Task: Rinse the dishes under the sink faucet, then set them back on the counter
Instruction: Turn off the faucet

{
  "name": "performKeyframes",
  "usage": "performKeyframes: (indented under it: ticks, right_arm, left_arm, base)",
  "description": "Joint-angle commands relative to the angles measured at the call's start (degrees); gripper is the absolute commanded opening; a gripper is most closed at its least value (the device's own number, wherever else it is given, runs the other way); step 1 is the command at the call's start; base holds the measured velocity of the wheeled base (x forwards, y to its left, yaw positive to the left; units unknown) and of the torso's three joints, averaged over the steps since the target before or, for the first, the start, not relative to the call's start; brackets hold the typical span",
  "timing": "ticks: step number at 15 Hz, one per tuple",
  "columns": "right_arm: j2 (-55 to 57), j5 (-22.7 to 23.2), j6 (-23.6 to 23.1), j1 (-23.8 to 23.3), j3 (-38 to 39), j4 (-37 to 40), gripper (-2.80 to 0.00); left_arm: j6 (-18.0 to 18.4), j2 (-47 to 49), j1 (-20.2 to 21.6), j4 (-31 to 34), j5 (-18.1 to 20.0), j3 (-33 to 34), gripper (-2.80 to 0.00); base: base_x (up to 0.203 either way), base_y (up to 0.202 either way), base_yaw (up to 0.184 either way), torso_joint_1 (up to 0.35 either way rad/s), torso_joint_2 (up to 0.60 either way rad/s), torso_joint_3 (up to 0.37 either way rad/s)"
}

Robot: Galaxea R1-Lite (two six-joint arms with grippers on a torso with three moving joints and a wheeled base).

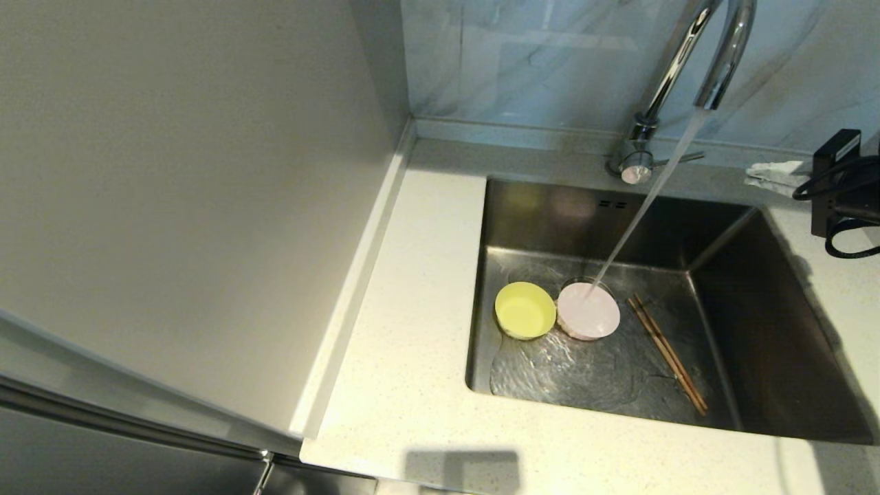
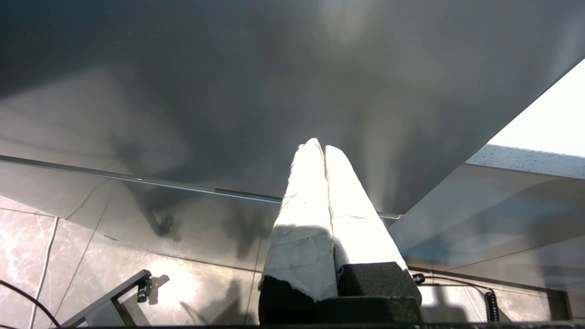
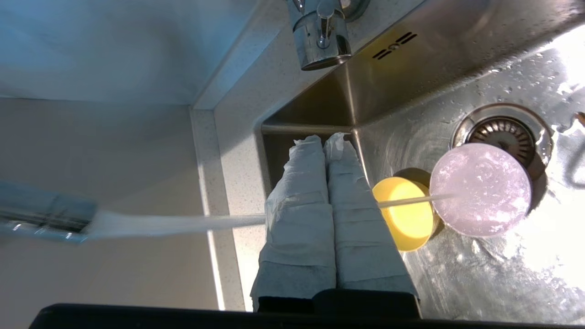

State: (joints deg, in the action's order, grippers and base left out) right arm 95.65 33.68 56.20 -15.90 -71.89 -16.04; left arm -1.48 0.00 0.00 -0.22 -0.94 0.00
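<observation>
Right gripper (image 3: 325,139): wrapped fingers pressed together, holding nothing, above the sink's (image 1: 784,330) edge.
Yellow-green bowl (image 1: 525,310): on the sink floor, beyond the fingertips, apart from them.
Pink bowl (image 1: 588,311): touching the yellow-green one, beside the drain (image 3: 502,132), brimming under the faucet's (image 1: 715,62) running stream.
Chopsticks (image 1: 668,354): flat on the sink floor near the pink bowl.
Left gripper (image 2: 323,148): fingers shut together, parked low by a dark cabinet front.

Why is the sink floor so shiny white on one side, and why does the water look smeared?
Right wrist view: light glares off the wet sink floor; the water stream blurs into a streak. Head view: the stream is a soft streak too.
</observation>
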Motion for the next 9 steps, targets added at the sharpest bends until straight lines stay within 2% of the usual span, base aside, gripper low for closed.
performKeyframes:
  ticks: [1,6,9]
  right_arm:
    - [3.1,0.2,0.2,0.9,-1.9,-0.4,-2.80]
    - [6.4,-0.4,-0.3,1.5,-4.3,-1.0,-2.80]
    - [8.0,-0.5,-0.7,2.0,-4.3,-6.6,-2.80]
  left_arm:
    - [0.0,-0.2,0.0,0.0,0.0,0.0,-2.80]
    - [0.0,-0.2,0.0,0.0,0.0,0.0,-2.80]
    - [0.0,-0.2,0.0,0.0,0.0,0.0,-2.80]
  base:
    - [0.000,0.000,0.000,0.000,0.00,0.000]
    - [0.000,0.000,0.000,0.000,0.00,0.000]
    - [0.000,0.000,0.000,0.000,0.00,0.000]
